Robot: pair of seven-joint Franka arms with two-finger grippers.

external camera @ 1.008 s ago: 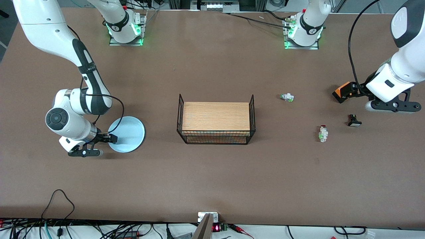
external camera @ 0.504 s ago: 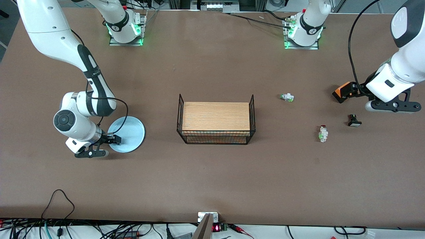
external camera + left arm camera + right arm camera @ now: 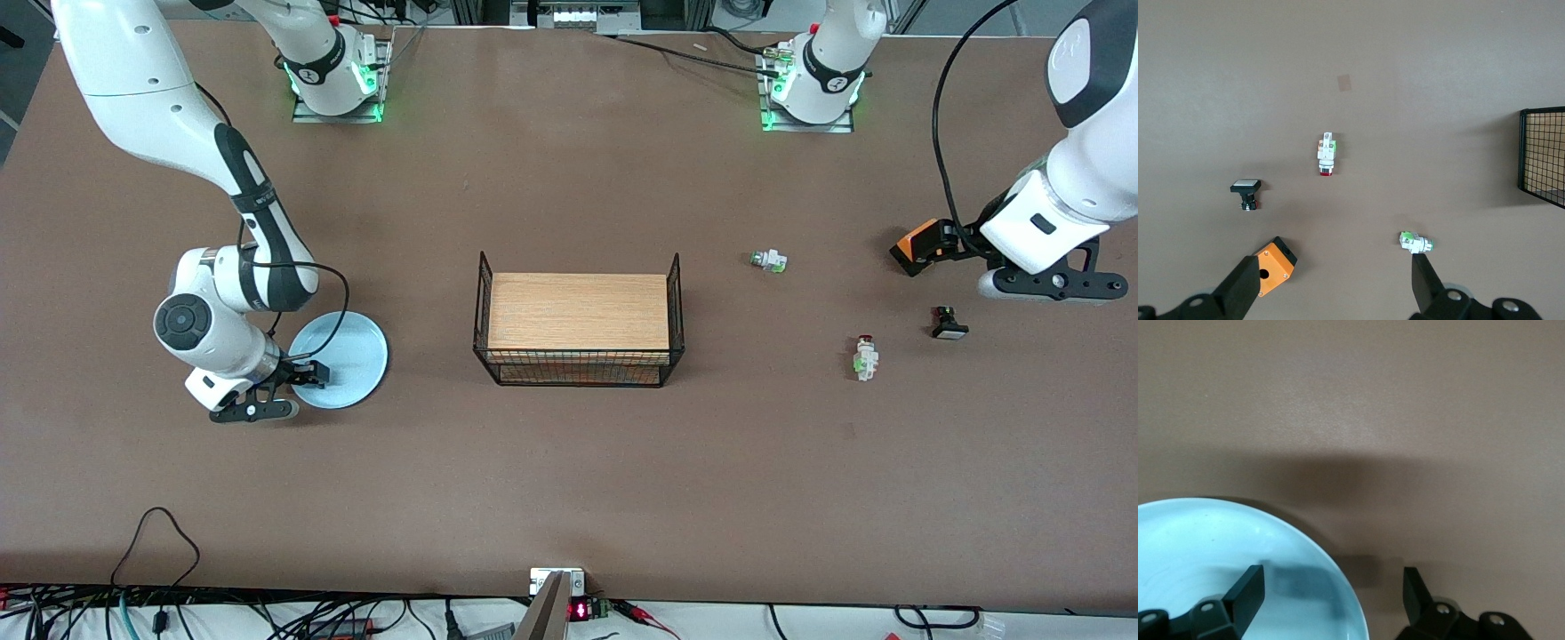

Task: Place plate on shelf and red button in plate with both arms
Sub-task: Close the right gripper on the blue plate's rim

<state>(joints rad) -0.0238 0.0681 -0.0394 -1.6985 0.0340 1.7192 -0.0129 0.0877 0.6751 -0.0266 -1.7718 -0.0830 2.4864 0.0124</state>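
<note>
Right gripper [image 3: 307, 376] was spread astride the rim of the plate [image 3: 351, 351], one finger over its floor, so a shallow bite risked it slipping out on lift; left gripper [image 3: 1335, 283] waited spread, well above the red button [image 3: 1326, 154].

My brown worktop [image 3: 569, 480] carries a wire rack [image 3: 579, 331] at its middle. From the rack, the plate [image 3: 348, 354] lies toward my right arm's end; the red button [image 3: 864, 357], a white part [image 3: 769, 260], a black part [image 3: 949, 323] and an orange box [image 3: 916, 246] lie toward my left arm's.
</note>
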